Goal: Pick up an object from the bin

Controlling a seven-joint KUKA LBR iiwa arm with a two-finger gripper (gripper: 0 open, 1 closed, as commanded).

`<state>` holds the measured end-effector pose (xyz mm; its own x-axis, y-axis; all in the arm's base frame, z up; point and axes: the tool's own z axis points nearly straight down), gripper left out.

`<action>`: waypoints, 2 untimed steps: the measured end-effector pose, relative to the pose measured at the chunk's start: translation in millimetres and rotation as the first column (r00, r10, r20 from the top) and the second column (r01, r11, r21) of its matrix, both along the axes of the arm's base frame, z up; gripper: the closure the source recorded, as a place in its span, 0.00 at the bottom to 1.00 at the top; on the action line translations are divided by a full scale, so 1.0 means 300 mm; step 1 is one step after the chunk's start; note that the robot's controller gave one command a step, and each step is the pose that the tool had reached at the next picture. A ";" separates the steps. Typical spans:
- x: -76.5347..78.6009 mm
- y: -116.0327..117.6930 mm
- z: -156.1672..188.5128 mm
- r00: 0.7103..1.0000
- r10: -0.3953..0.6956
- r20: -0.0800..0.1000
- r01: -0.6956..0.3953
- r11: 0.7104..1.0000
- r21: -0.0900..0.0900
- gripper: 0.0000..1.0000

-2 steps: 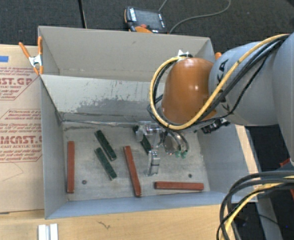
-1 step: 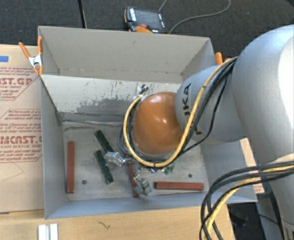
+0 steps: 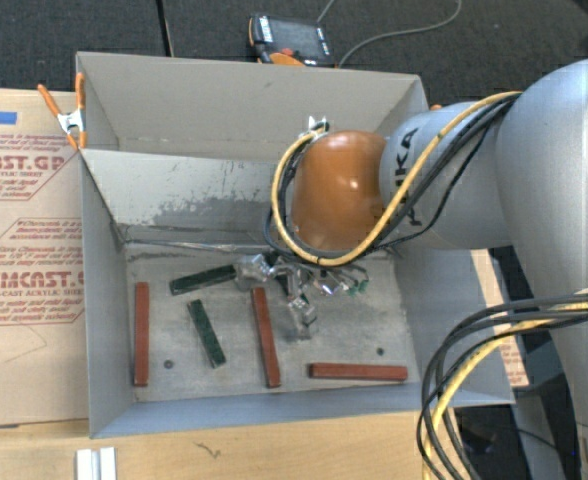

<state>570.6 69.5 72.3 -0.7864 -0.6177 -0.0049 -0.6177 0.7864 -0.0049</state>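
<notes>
The metal gripper (image 3: 300,306) is hanging low inside the grey metal bin (image 3: 104,268); I cannot tell how far it is opening, and it is carrying nothing visible. A long reddish-brown flat stick (image 3: 265,336) is lying just beside it, ungrasped, so the pick is not yet done.

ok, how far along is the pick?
Done: the gripper is down inside the bin, just right of the middle red stick. In hand: nothing I can see held; that stick, the left red stick, the front red stick and both green sticks lie flat on the floor. Left: the grasp and the lift out.
</notes>
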 end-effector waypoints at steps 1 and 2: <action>-0.095 0.108 -0.010 0.984 0.178 -0.008 -0.178 0.984 0.004 0.00; -0.092 0.104 -0.008 0.985 0.175 -0.005 -0.175 0.985 0.004 1.00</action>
